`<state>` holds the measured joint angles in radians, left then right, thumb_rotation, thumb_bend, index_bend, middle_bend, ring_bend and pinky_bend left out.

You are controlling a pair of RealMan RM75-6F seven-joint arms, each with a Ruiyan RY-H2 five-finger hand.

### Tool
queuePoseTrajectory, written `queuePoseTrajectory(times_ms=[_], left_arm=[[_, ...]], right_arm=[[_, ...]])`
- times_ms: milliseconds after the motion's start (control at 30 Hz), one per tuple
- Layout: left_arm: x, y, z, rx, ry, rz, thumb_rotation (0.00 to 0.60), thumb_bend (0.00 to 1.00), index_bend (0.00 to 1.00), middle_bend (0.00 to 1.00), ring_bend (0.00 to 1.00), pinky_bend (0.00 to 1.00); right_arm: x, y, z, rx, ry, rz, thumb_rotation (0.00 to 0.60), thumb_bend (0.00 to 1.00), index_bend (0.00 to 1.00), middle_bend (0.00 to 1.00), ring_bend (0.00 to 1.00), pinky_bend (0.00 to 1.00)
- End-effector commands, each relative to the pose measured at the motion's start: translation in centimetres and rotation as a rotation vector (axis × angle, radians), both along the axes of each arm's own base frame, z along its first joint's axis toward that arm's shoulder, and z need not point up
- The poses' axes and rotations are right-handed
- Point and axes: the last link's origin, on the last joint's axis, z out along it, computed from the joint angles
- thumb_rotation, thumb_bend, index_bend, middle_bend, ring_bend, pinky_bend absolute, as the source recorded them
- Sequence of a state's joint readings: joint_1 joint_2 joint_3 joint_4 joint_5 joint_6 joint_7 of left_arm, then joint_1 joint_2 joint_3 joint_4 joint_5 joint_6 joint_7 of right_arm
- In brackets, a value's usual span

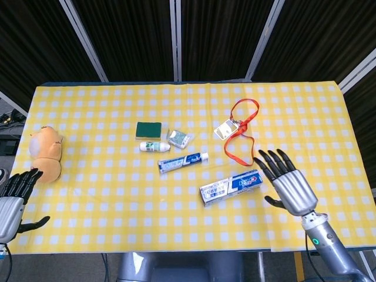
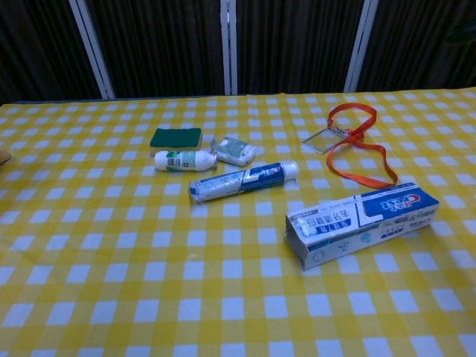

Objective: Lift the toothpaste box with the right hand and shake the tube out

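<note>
One toothpaste box [image 1: 230,187] lies flat on the tabletop [image 1: 117,200]; right hand [image 1: 289,187] just beside it, fingers [image 1: 265,163] spread apart, holding nothing.

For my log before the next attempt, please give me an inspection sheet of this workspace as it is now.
Surface: table with a yellow and white checked cloth.
Job's things: toothpaste box lies flat on the cloth, held by no hand; toothpaste tube lies outside it, apart from the box.
Clutter: green sponge, small white bottle, small wrapped packet, badge on an orange lanyard, tan plush toy at the left edge.
Hands: right hand open, fingers spread, beside the box and not touching it; left hand open at the left corner, holding nothing.
Cables: nothing seen on the table.
Surroundings: dark curtain with metal poles behind the table.
</note>
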<state>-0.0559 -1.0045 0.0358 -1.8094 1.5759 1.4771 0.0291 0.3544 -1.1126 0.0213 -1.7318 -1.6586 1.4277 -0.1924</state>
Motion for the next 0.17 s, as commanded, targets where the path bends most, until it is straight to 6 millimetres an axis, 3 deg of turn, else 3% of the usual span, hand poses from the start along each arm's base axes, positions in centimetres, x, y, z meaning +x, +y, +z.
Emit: queuePoseTrajectory(times_ms=[33, 167], left_arm=[[0.2, -0.3, 0.1, 0.001, -0.006, -0.009, 0.600, 0.00, 0.00, 0.00, 0.00, 0.00], [0.2, -0.4, 0.4, 0.008, -0.011, -0.014, 0.600, 0.00, 0.00, 0.00, 0.00, 0.00]], right_arm=[[-3.8, 3.3, 2.6, -0.085, -0.042, -0.052, 0.600, 0.00, 0.00, 0.00, 0.00, 0.03], [-6.0, 4.7, 3.7, -0.161, -0.029, -0.105, 0.600, 0.00, 0.00, 0.00, 0.00, 0.00]])
